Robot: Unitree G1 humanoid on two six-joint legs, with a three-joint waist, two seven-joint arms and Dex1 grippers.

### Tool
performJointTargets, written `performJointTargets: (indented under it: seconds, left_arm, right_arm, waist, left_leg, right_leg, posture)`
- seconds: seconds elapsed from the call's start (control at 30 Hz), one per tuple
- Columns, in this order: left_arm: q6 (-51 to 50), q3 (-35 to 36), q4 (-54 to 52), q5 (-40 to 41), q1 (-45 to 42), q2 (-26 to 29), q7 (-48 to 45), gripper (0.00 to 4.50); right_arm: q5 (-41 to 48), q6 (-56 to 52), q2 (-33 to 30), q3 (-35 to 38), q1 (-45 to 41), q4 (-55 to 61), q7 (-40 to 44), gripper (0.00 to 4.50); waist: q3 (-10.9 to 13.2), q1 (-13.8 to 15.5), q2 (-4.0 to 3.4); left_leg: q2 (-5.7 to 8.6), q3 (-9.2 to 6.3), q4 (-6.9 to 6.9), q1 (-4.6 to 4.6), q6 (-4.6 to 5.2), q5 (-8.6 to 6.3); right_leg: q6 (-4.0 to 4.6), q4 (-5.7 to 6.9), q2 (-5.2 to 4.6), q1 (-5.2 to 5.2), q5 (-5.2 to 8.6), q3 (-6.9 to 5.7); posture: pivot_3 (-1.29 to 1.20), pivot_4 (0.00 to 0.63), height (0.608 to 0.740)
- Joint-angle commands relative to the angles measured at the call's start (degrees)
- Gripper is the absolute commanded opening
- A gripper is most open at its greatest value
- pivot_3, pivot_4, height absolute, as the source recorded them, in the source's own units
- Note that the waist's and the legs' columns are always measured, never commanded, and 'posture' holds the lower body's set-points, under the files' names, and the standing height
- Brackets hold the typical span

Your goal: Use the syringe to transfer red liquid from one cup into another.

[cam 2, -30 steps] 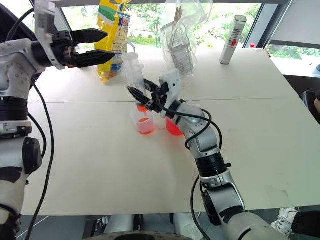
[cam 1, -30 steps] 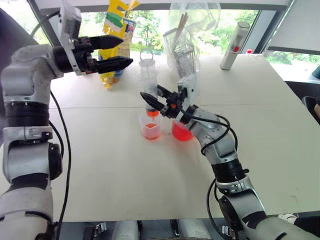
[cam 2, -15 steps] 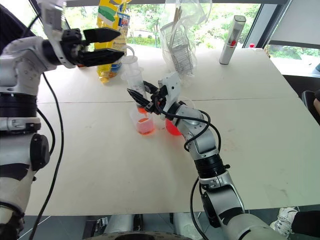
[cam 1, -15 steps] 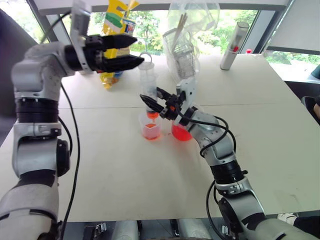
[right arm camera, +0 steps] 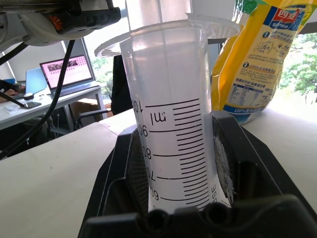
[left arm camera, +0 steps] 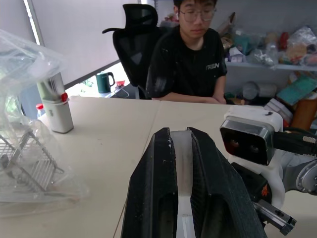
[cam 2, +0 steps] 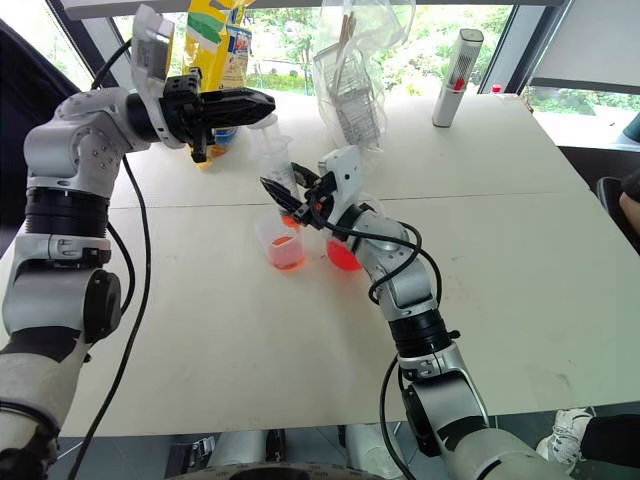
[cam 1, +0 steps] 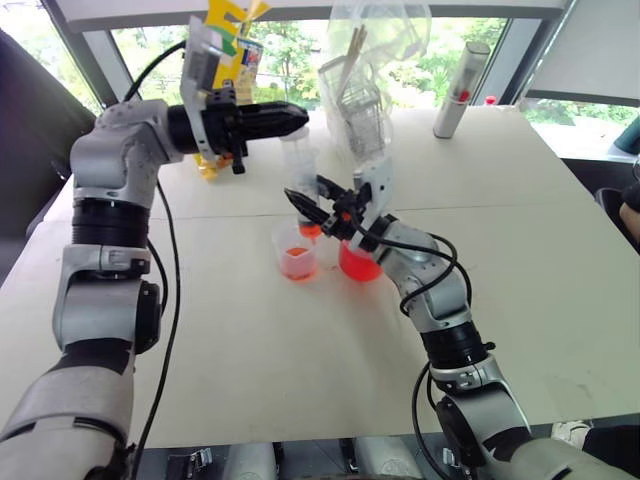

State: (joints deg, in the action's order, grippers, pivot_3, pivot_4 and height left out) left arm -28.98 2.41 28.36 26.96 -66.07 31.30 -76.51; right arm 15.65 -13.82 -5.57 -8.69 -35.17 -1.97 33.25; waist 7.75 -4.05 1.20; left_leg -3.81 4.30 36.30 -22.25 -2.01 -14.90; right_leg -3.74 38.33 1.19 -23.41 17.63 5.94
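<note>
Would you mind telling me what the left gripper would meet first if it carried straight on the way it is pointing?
Probably the top of the syringe: the left gripper, shut and level, already has the plunger end between its tips. Beyond that lies the clear bag. Depth is hard to judge here.

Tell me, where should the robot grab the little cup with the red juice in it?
Probably around the small cup's side wall, coming level from its open left, since the beaker crowds its right and the syringe stands over its mouth.
</note>
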Motion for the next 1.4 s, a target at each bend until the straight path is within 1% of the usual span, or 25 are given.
performJointTargets:
  seconds: [0.03, 0.2, 0.3, 0.7, 1.0, 1.13, 1.3, 1.33, 1.37, 1.4]
  left_arm:
    - [-0.54, 0.22, -3.15, 0.20, -0.09, 1.23, -0.21, 0.07]
    - [0.50, -3.19, -6.81, -2.34, 3.83, 1.87, -1.56, 0.07]
    - [0.51, -3.97, -7.78, -2.68, 4.97, 1.78, -1.23, 0.07]
    - [1.42, -5.64, -9.42, -4.05, 8.27, 1.29, -0.16, 0.07]
    - [0.84, -6.27, -12.19, -4.32, 12.00, 1.55, 1.42, 0.07]
    - [-0.51, -5.19, -12.94, -3.14, 11.91, 1.84, 1.96, 0.07]
    - [-5.18, -0.90, -12.55, 1.17, 9.11, 1.26, 4.07, 0.07]
    - [-5.78, -0.52, -12.63, 1.57, 8.86, 1.13, 4.52, 0.47]
    - [-6.19, -0.31, -12.74, 1.78, 8.73, 1.08, 4.89, 0.95]
    - [-6.56, -0.08, -12.86, 1.98, 8.64, 1.00, 5.27, 1.31]
  right_arm:
    - [0.50, 1.09, 0.45, -0.15, -0.80, 2.68, 0.76, 1.44]
    - [1.38, -0.22, 0.65, 0.77, -2.45, 4.42, 0.29, 1.44]
    - [2.08, -1.36, 0.98, 1.40, -3.67, 5.51, -0.14, 1.44]
    - [5.59, -7.62, 0.88, 4.81, -8.62, 10.42, -2.05, 1.44]
    - [10.65, -14.73, 0.55, 7.64, -9.24, 14.00, -3.12, 1.44]
    - [11.30, -15.96, 0.27, 7.16, -8.83, 14.11, -3.09, 1.44]
    - [10.98, -15.03, 0.81, 5.64, -6.82, 12.25, -1.99, 1.44]
    - [10.66, -14.57, 0.88, 5.29, -6.42, 11.61, -1.78, 1.44]
    - [10.41, -14.22, 0.92, 5.02, -6.13, 11.14, -1.65, 1.44]
    - [10.25, -13.96, 0.94, 4.77, -5.83, 10.75, -1.52, 1.44]
  waist:
    - [0.00, 0.01, 0.00]
    - [0.00, 0.01, 0.00]
    - [0.00, 0.07, 0.00]
    - [0.00, 0.05, 0.00]
    - [0.00, 0.05, 0.00]
    - [0.00, 0.07, 0.00]
    - [0.00, 0.05, 0.00]
    - [0.00, 0.04, 0.00]
    - [0.00, 0.04, 0.00]
    - [0.00, 0.03, 0.00]
  left_leg:
    - [0.00, 0.00, 0.00, 0.00, 0.00, 0.00]
    - [-0.01, -0.01, -0.01, 0.01, 0.00, 0.00]
    - [-0.01, -0.01, -0.01, 0.01, -0.01, 0.00]
    - [-0.01, -0.02, -0.02, 0.01, -0.01, 0.00]
    - [-0.02, -0.04, -0.02, 0.01, 0.00, 0.00]
    - [-0.02, -0.04, -0.01, 0.00, 0.00, 0.00]
    - [-0.01, -0.04, -0.01, -0.01, 0.00, 0.00]
    - [-0.01, -0.05, -0.01, 0.00, 0.00, 0.00]
    - [-0.01, -0.06, -0.01, 0.00, 0.00, 0.00]
    - [-0.01, -0.07, -0.02, 0.00, 0.00, 0.00]
  right_leg:
    - [0.00, 0.00, 0.00, 0.00, 0.00, 0.00]
    - [0.00, 0.00, 0.01, 0.00, 0.00, 0.00]
    - [0.00, 0.01, 0.00, 0.01, 0.00, 0.01]
    - [0.00, 0.00, 0.00, 0.00, 0.00, 0.01]
    - [0.00, 0.00, 0.00, 0.00, 0.00, 0.02]
    - [0.00, 0.00, 0.00, 0.00, 0.00, 0.01]
    - [0.00, -0.01, 0.00, 0.00, 0.00, 0.01]
    - [0.00, -0.01, 0.00, 0.00, 0.00, 0.00]
    - [0.00, -0.01, 0.00, 0.00, 0.00, 0.00]
    - [0.00, -0.01, 0.00, 0.00, 0.00, -0.01]
  posture:
    - [0.00, 0.150, 0.739]
    - [0.00, 0.150, 0.739]
    - [0.00, 0.150, 0.739]
    - [0.00, 0.150, 0.739]
    - [0.00, 0.150, 0.739]
    - [0.00, 0.150, 0.739]
    - [0.00, 0.150, 0.739]
    - [0.00, 0.150, 0.739]
    - [0.00, 0.150, 0.739]
    - [0.00, 0.150, 0.739]
